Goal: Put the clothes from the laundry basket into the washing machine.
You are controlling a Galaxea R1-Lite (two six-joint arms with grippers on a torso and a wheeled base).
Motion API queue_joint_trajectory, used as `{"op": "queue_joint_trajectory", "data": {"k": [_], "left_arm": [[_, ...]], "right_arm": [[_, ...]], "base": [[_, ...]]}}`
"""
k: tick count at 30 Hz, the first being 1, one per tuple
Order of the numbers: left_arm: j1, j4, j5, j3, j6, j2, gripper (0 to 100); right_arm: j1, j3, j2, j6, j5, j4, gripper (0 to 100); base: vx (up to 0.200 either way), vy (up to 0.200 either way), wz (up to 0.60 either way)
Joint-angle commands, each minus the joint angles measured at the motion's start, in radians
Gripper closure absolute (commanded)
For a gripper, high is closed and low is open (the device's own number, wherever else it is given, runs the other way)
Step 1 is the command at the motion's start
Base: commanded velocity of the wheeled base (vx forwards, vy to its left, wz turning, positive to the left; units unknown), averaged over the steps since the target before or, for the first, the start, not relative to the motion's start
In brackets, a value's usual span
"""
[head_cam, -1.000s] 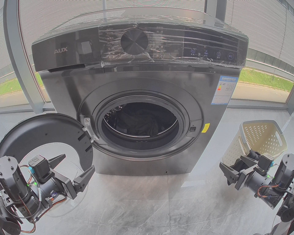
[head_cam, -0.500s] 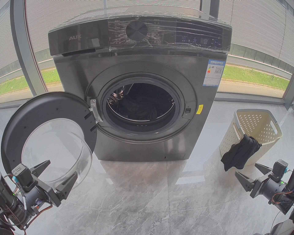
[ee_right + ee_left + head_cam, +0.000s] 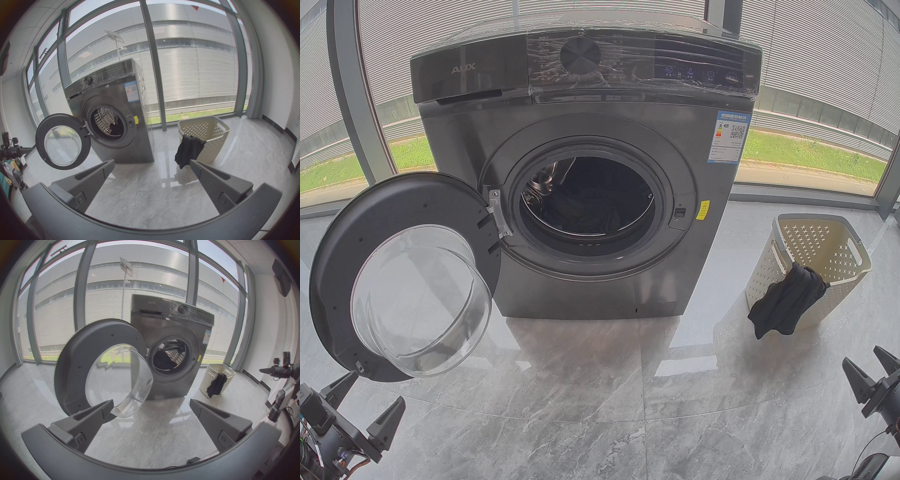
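Note:
The grey washing machine stands with its round door swung open to the left. Dark clothes lie inside the drum. To its right on the floor sits the cream laundry basket, with a black garment draped over its front rim. My left gripper is open and holds nothing, low at the left, in front of the door. My right gripper is open too, low at the right, short of the basket. The right wrist view has the basket and the garment beyond its fingers.
Grey marble floor spreads between me and the machine. Tall windows with metal frames stand behind the machine. The open door's glass bowl juts out toward my left arm.
The head camera has pulled back from the machine, so machine and basket look smaller. Both grippers have dropped to the picture's bottom corners, and the right one no longer covers the garment.

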Motion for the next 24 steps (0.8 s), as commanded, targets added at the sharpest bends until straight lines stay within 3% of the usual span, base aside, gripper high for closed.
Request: {"op": "queue_joint_trajectory", "data": {"k": [1,3,5,9,14,18,22,24], "left_arm": [[0.172,0.138,-0.029,0.017,-0.005,-0.245,0],[0.2,0.182,-0.059,0.017,0.002,-0.276,0],[0.23,0.222,-0.076,0.017,0.015,-0.312,0],[0.286,0.347,-0.081,0.017,0.027,-0.404,0],[0.332,0.371,-0.134,0.017,0.019,-0.486,0],[0.376,0.371,-0.142,0.017,0.027,-0.535,0],[0.393,0.37,-0.116,0.017,0.104,-0.575,0],[0.393,0.373,-0.118,0.017,0.096,-0.575,0]], "right_arm": [[-0.269,0.017,-0.455,-0.115,0.17,0.246,0],[-0.335,0.017,-0.612,-0.161,0.262,0.393,0],[-0.354,-0.001,-0.659,-0.159,0.299,0.497,0],[-0.346,0.01,-0.659,-0.149,0.193,0.477,0],[-0.345,0.01,-0.659,-0.135,0.193,0.485,0],[-0.345,0.003,-0.653,-0.132,0.195,0.508,0],[-0.345,0.003,-0.653,-0.138,0.196,0.51,0],[-0.343,0.003,-0.653,-0.141,0.2,0.511,0]], "base": [[0.0,0.0,0.0],[0.0,0.0,0.0],[0.0,0.0,0.0],[0.0,0.0,0.0],[0.0,0.0,0.0],[0.0,0.0,0.0],[0.0,0.0,0.0],[0.0,0.0,0.0]]}}
